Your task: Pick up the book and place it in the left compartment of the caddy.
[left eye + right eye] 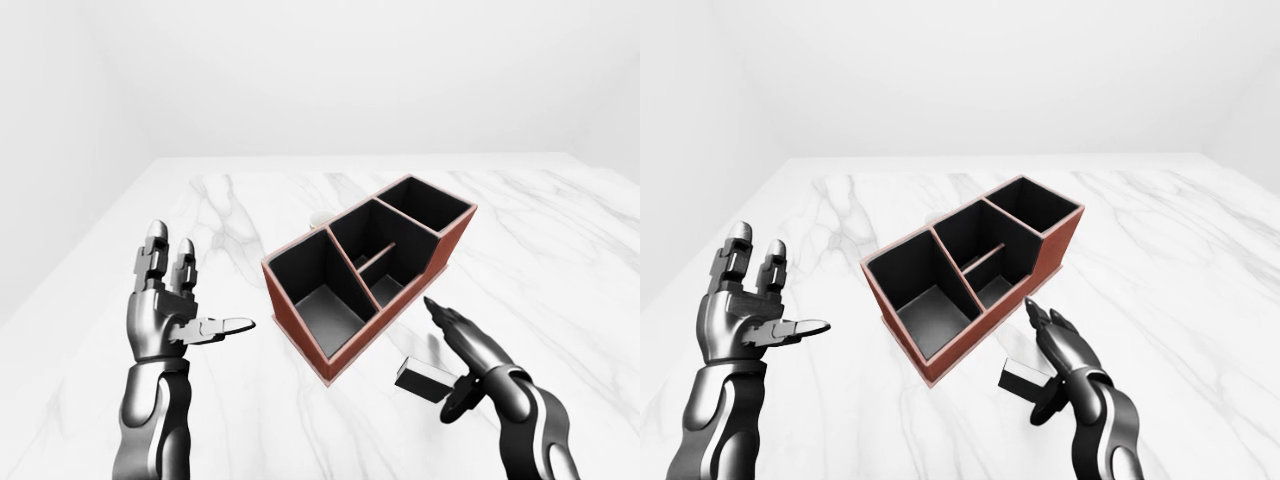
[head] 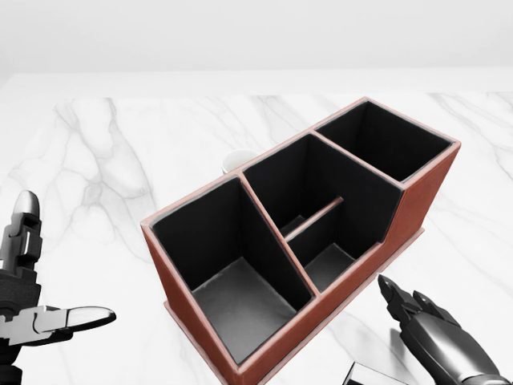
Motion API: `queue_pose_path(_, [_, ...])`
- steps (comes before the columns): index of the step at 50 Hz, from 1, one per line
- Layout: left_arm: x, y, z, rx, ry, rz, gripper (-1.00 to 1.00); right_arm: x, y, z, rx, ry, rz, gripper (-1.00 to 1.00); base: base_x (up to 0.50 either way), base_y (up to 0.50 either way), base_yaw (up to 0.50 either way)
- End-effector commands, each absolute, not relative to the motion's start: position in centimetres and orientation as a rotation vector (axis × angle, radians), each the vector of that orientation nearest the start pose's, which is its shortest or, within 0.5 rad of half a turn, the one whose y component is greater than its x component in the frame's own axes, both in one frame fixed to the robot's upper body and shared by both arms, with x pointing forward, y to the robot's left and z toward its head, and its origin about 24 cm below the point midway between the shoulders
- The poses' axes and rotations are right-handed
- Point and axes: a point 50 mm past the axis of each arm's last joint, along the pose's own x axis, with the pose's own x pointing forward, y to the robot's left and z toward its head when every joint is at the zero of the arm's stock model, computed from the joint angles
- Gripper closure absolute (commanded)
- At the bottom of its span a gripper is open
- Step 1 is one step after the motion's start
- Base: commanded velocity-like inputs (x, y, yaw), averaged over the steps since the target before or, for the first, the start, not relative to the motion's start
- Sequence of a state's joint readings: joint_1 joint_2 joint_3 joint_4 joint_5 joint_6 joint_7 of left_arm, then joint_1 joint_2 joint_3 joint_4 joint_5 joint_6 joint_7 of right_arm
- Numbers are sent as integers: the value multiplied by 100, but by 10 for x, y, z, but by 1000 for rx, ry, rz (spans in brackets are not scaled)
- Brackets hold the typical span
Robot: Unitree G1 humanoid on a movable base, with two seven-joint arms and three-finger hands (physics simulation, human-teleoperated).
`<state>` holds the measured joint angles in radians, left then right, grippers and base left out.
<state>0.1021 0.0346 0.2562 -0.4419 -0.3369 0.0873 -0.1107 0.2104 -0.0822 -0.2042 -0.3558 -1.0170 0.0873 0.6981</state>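
The caddy (image 2: 421, 200) is a red-brown box with black insides and stands slanted on the white marble table (image 2: 104, 160). Its large left compartment (image 2: 236, 293) holds nothing. The book (image 1: 424, 380), small and dark, lies on the table just below the caddy's lower right side; only its corner (image 2: 370, 375) shows in the head view. My right hand (image 1: 447, 352) is open right beside the book, fingers stretched toward the caddy and thumb hanging below; I cannot tell if it touches the book. My left hand (image 1: 195, 285) is raised and open, left of the caddy, holding nothing.
A small white cup (image 2: 235, 161) peeks out behind the caddy's upper left wall. The middle compartment has a low divider (image 2: 314, 218), and a third compartment (image 2: 385, 140) lies at the upper right. The table's top edge (image 1: 350, 158) meets a plain white wall.
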Motion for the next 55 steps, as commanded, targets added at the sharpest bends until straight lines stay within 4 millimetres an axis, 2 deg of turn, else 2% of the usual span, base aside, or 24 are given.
queue_pose_path(1, [218,209,117,-214,-309,84,-100,205,-203,55,-1080,402,294,-100,0,0,0])
queue_pose_path(16, [217,209,117,-215,-313,82,-100,205,-199,56,-1090,393,307,-100,0,0,0])
queue_pose_path(34, [217,210,118,-217,-314,85,-100,202,-199,38,-1027,444,361,-100,0,0,0])
queue_pose_path(45, [219,209,116,-217,-305,84,-100,189,-205,20,-931,514,381,-100,0,0,0])
queue_pose_path(55, [219,208,115,-215,-300,84,-100,178,-214,14,-911,560,364,-100,0,0,0])
